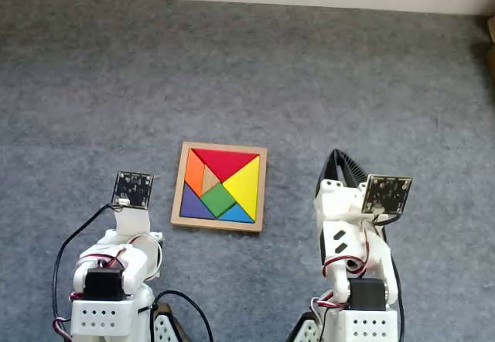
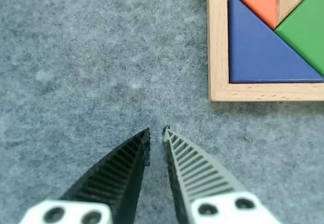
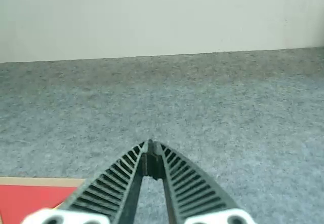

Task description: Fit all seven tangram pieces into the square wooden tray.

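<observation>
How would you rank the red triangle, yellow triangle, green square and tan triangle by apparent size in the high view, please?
1. red triangle and yellow triangle, which look alike
2. green square
3. tan triangle

We saw a pale wood tray (image 1: 224, 147) holding a red triangle (image 1: 225, 162), a yellow triangle (image 1: 246, 185), an orange piece (image 1: 195, 176), a tan triangle (image 1: 210, 179), a green square (image 1: 220, 200), a violet-blue triangle (image 1: 193, 204) and a light blue triangle (image 1: 236, 213). The counter (image 1: 93, 87) was mottled grey. The left claw (image 2: 156, 131) had one black finger (image 2: 121, 173) and one grey finger (image 2: 195, 173), both ribbed. The right claw (image 3: 151, 144) was black and ribbed. The wall (image 3: 152, 16) was off-white.
</observation>
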`<state>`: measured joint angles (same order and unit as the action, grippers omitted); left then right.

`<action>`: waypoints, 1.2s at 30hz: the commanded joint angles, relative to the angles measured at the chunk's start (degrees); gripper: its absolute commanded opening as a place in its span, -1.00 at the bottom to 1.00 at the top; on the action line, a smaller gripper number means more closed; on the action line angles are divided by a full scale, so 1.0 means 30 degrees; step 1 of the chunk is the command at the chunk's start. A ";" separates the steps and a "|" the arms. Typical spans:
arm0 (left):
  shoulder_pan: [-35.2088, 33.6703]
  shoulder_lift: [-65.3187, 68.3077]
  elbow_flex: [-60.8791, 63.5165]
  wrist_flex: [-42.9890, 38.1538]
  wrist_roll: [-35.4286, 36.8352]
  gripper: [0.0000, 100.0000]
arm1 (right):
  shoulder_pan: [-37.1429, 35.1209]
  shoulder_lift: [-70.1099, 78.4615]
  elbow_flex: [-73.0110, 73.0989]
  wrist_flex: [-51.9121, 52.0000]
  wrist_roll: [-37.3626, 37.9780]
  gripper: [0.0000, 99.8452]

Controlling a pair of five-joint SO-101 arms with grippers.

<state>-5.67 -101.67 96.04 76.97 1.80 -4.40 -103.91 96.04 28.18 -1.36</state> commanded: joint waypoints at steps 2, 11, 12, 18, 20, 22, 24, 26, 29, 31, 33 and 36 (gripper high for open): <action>0.0015 -0.0894 0.0396 0.0059 0.0088 -0.87 | -0.0396 -0.0337 0.1333 0.0044 0.0147 -0.97; 0.0015 -0.0894 0.0396 0.0059 0.0088 -0.87 | -0.3355 -0.0073 0.1919 0.0923 0.0117 -0.97; 0.0015 -0.0894 0.0396 0.0059 0.0088 -0.87 | -0.3092 -0.0073 0.2212 0.2037 0.0176 -0.97; 0.0015 -0.0894 0.0396 0.0059 0.0088 -0.87 | -0.2242 -0.0308 0.2359 0.6842 0.0176 -0.97; 0.0015 -0.0894 0.0396 0.0059 0.0088 -0.87 | -0.2242 -0.0308 0.2359 0.8777 0.0147 -0.97; 0.0015 -0.0894 0.0396 0.0059 0.0088 -0.87 | -0.2242 -0.0308 0.2359 1.0300 0.0147 -0.97; 0.0015 -0.0894 0.0396 0.0059 0.0088 -0.87 | -0.2242 -0.0308 0.2359 1.1560 0.0176 -0.97; 0.0015 -0.0894 0.0396 0.0059 0.0088 -0.87 | -0.2242 -0.0308 0.2330 1.2557 0.0176 -0.97; 0.0015 -0.0894 0.0396 0.0059 0.0088 -0.87 | -0.2242 -0.0308 0.2330 1.4081 0.0176 -0.97; 0.0015 -0.0894 0.0396 0.0059 0.0088 -0.87 | -0.2242 -0.0337 0.2330 1.4491 0.0176 -0.97; 0.0015 -0.0894 0.0396 0.0059 0.0088 -0.87 | -0.2242 -0.0337 0.2330 1.4491 0.0176 -0.97; 0.0015 -0.0894 0.0396 0.0059 0.0088 -0.87 | -0.2242 -0.0337 0.2330 1.4491 0.0176 -0.97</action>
<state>-5.67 -101.67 96.04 76.97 1.80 -11.96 -104.09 96.04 71.16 -1.36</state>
